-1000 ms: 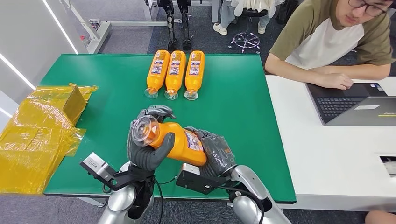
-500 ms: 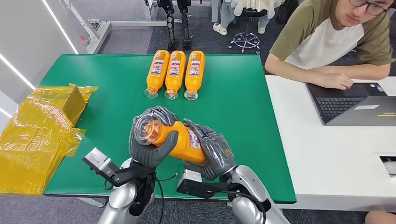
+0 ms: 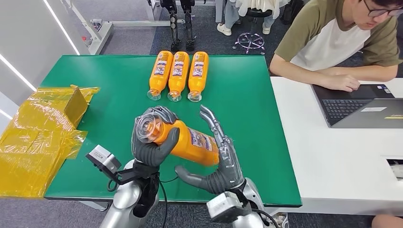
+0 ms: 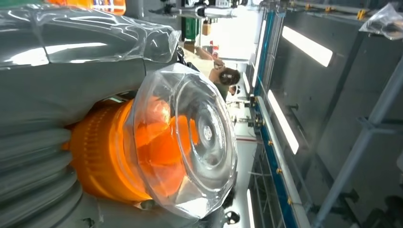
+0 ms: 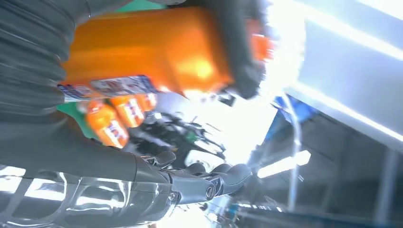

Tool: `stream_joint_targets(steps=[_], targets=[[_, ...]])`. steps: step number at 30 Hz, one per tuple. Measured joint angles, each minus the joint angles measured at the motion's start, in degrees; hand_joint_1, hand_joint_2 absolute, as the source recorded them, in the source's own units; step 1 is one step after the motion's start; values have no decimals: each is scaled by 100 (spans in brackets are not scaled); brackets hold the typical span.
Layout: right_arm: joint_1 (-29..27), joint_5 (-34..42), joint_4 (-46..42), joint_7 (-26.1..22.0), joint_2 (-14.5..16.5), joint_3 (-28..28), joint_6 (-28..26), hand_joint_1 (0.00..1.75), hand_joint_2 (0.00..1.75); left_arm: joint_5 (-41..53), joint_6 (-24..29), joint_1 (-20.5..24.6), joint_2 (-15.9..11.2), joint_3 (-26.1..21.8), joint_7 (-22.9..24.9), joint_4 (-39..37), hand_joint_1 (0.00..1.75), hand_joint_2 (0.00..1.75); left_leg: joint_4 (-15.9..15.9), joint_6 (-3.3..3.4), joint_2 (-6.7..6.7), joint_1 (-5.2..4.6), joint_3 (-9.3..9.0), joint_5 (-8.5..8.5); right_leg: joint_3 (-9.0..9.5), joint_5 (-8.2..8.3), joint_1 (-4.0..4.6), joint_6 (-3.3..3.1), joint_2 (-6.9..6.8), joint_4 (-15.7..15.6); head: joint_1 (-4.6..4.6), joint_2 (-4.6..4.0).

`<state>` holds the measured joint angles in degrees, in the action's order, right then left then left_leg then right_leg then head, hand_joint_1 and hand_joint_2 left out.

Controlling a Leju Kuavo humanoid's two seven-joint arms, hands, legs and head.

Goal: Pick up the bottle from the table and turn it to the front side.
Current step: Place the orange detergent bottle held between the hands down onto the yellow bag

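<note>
Over the green table (image 3: 247, 118), the bottle (image 3: 183, 140) is gripped at its capped end by the left hand (image 3: 151, 142); the right hand (image 3: 216, 161) has been spread away beside it, so re-gripping and turning seem possible.

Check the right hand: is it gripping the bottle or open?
Open. The right hand has its fingers spread beside the bottle, thumb below it; the left hand grips the cap end.
</note>
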<state>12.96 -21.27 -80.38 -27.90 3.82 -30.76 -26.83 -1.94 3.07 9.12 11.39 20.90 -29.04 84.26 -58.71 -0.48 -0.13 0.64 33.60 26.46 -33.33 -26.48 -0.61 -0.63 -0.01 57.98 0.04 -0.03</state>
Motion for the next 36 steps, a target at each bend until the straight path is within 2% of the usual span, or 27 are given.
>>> stream_joint_targets(steps=[8, 14, 20, 23, 26, 28, 32, 36], targets=[[-423, 905, -988, -790, 153, -181, -695, 0, 175, 361, 635, -14, -119, -76, -64, -45, 175, 175, 2, 0, 0, 1, 0, 0, 0, 0, 1, 0, 0, 1, -1, 1], [-633, 828, -1651, -844, 169, -215, -1164, 0, 175, 1560, 1138, -199, -395, -371, 233, 24, 175, 175, 2, 0, 1, 1, -1, 0, 0, 0, 1, 0, 2, 2, -1, 0], [-806, 796, -1946, -763, 167, -106, -1269, 0, 175, 3100, 1536, -408, -763, -814, 790, 404, 175, 175, 2, 0, 4, 1, -1, 0, 0, -1, 1, -1, 4, 2, 1, 1], [-855, 878, -1990, -809, 167, -51, -1244, 0, 175, 4146, 1916, -522, -1126, -997, 1272, 599, 175, 175, 3, -1, 11, 2, -3, 0, -1, -1, 2, -1, 11, 3, -1, 0], [-930, 990, -2007, -875, 143, -20, -1226, 0, 175, 4837, 2296, -611, -1653, -1188, 1536, 744, 175, 175, 5, -2, 14, 5, -4, -1, -2, -4, 4, -6, 12, 6, -1, 0], [-985, 1041, -2008, -907, 109, -14, -1232, 0, 175, 5133, 2350, -641, -2003, -1309, 1653, 793, 175, 175, 5, -3, 13, 6, -4, -2, -3, -5, 6, -8, 12, 7, -1, 1], [-1062, 1110, -2029, -954, 53, -15, -1256, 0, 175, 5440, 1956, -611, -2597, -1464, 1875, 794, 175, 175, 5, -4, 13, 7, -4, -2, -6, -5, 7, -8, 12, 8, -1, 1], [-1109, 1184, -2060, -974, 20, -17, -1224, 0, 175, 5530, 1474, -440, -2953, -1453, 1959, 620, 175, 175, 5, -7, 14, 6, -4, -4, -7, -1, 6, -14, 12, 7, 1, 1]])
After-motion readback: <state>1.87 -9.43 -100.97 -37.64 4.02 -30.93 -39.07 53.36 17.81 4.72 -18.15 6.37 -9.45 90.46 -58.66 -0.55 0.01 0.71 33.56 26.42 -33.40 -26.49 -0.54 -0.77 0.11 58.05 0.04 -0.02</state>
